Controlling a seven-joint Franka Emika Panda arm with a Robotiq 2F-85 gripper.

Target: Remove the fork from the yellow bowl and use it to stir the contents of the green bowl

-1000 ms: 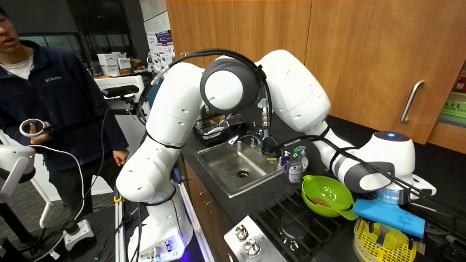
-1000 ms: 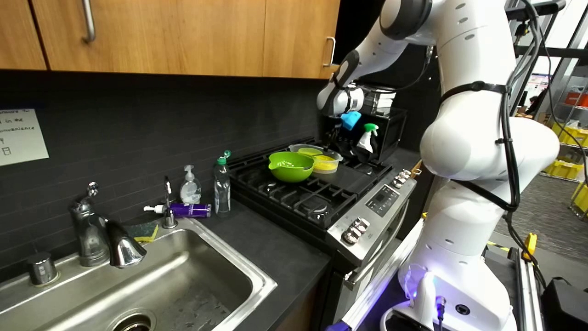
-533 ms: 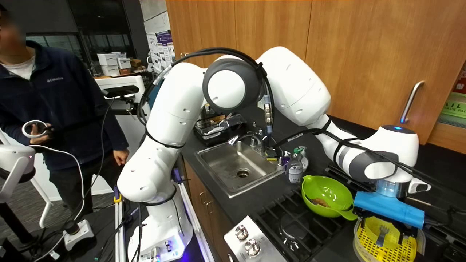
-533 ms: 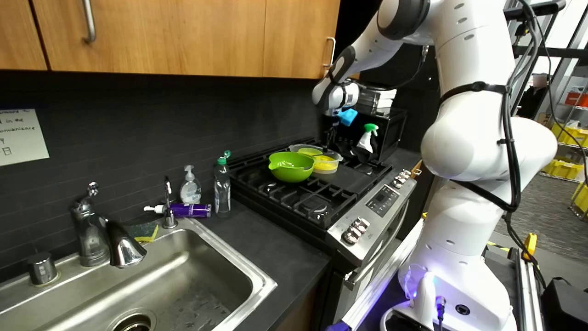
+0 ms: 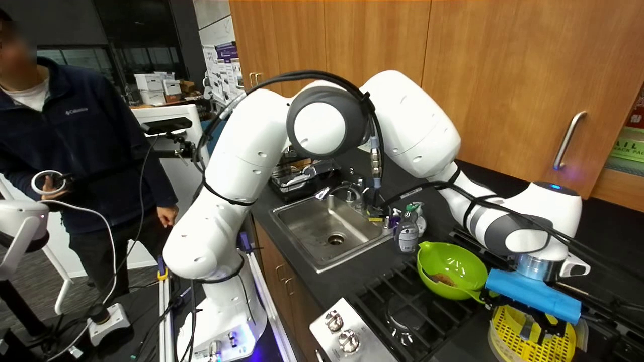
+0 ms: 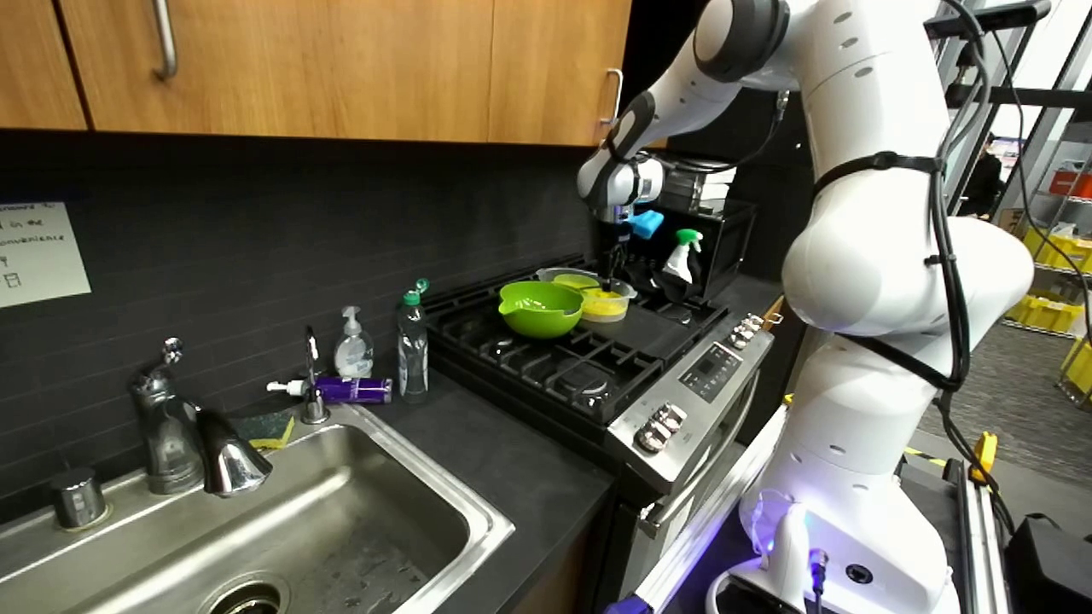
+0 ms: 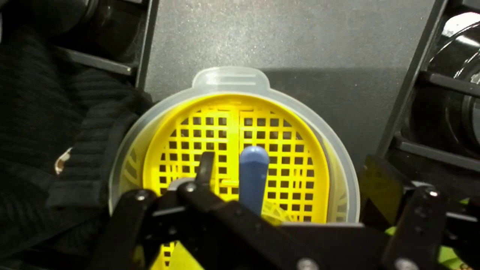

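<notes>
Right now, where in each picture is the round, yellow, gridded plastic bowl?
In an exterior view: the yellow bowl, lower right.
In an exterior view: the yellow bowl, just right of centre.
Wrist view: the yellow bowl, mid-picture, partly covered.
Landmark in all three: the translucent plastic tub around it.

Jkt point(image 5: 93, 141) w/ "Columbia", note point(image 6: 43, 256) w/ "convenience"

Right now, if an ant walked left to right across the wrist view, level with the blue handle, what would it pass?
Black ribbed cloth-like thing, clear tub's left rim, yellow bowl's left rim, one pincer finger, blue fork handle, bowl's right rim, tub's right rim, stove grate.
</notes>
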